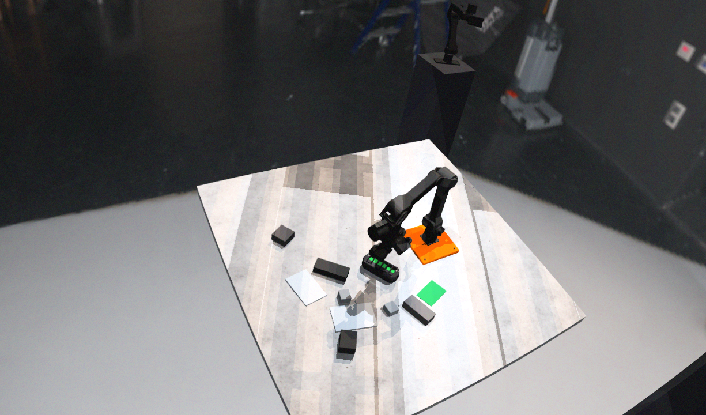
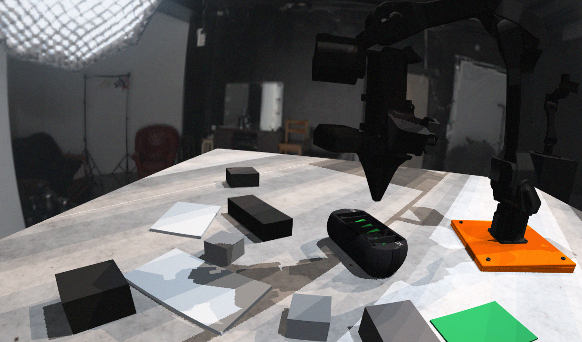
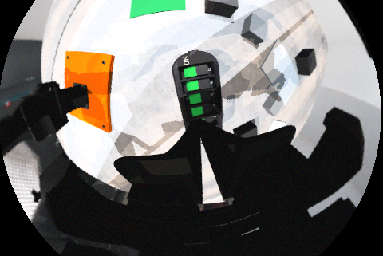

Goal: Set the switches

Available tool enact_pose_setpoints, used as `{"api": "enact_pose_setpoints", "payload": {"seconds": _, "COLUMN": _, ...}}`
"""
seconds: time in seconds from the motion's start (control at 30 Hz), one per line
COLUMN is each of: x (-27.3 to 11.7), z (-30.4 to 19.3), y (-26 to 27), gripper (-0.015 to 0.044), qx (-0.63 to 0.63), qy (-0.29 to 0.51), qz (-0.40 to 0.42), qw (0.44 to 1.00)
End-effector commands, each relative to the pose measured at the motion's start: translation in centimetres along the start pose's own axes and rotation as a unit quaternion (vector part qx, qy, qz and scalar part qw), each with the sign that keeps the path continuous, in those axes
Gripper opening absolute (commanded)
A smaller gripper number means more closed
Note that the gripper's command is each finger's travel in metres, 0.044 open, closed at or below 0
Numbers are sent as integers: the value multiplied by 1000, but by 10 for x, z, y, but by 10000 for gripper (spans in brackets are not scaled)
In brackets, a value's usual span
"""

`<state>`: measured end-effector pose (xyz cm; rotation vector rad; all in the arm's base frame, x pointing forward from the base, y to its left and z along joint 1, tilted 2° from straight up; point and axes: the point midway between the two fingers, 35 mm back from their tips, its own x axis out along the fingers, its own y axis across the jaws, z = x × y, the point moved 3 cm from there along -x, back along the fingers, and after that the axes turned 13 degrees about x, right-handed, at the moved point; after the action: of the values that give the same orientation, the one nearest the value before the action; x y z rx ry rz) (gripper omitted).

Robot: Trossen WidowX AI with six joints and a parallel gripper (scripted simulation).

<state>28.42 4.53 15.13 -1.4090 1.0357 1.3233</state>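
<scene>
Black and closed on nothing, the end effector (image 1: 378, 256) (image 2: 376, 199) (image 3: 197, 122) points down above the controller unit (image 1: 380, 268) (image 2: 360, 251) (image 3: 179, 88), its fingertips apart from it in the exterior view. The unit sits upright on the desk (image 1: 313, 227) (image 2: 301, 183) (image 3: 152, 61), right of centre in that view's lower half, its rocker switches facing up. Green shows on several rockers. At the lower right lie an orange base plate (image 1: 433, 256) (image 2: 475, 251) (image 3: 100, 112) under the arm and a flat green panel (image 1: 431, 292) (image 2: 483, 322) (image 3: 159, 1).

A pale, streaked bench (image 1: 334, 381) (image 2: 114, 225) (image 3: 112, 33) beneath the controller unit (image 1: 380, 268) (image 2: 360, 251) (image 3: 179, 84), scattered dark blocks, grey cubes, pale plates and a green square (image 1: 431, 292) (image 2: 483, 321) (image 3: 159, 1).
</scene>
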Motion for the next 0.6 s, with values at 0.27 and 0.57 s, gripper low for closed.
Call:
{"api": "enact_pose_setpoints", "payload": {"seconds": 0.27, "x": 12, "z": -4, "y": -2, "gripper": 0, "qx": -7, "qy": -1, "qz": 1, "qw": 1000}}
{"api": "enact_pose_setpoints", "payload": {"seconds": 0.57, "x": 26, "z": -4, "y": -3, "gripper": 0, "qx": -7, "qy": -1, "qz": 1, "qw": 1000}}
